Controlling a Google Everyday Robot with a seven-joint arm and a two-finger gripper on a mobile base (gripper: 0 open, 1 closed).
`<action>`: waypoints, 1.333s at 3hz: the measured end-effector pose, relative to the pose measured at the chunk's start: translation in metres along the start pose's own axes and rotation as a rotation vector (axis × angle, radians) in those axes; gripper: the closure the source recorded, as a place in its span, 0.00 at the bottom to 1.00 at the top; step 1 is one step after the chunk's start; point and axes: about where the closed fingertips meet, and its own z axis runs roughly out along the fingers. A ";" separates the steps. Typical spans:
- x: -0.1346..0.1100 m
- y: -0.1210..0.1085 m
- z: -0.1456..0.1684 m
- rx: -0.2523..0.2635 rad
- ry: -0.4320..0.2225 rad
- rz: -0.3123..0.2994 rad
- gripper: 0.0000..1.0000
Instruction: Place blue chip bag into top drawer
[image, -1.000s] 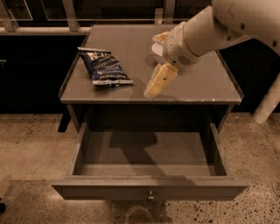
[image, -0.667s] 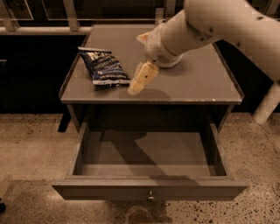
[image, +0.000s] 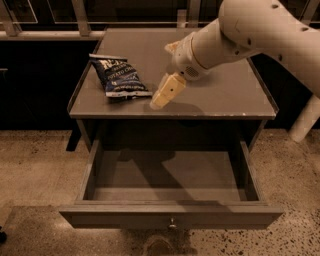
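Scene dim, warm brown cast. Light falls from above: my arm (image: 240, 35) throws a broad shadow across the floor of the open top drawer (image: 125, 216). My gripper (image: 161, 100), over the tabletop (image: 225, 85) front edge just right of the blue chip bag (image: 120, 77), casts a dark patch beside itself. Background near black. Soft sheen on my arm shell.

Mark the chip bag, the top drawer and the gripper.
chip bag (image: 120, 77): camera view, middle of its printed face.
top drawer (image: 125, 216): camera view, left half of its front panel.
gripper (image: 161, 98): camera view, its tip, just right of the bag.
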 end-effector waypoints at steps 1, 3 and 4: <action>0.011 -0.010 0.017 -0.020 -0.047 0.064 0.00; 0.006 -0.064 0.086 -0.113 -0.193 0.167 0.00; 0.007 -0.074 0.114 -0.141 -0.225 0.213 0.00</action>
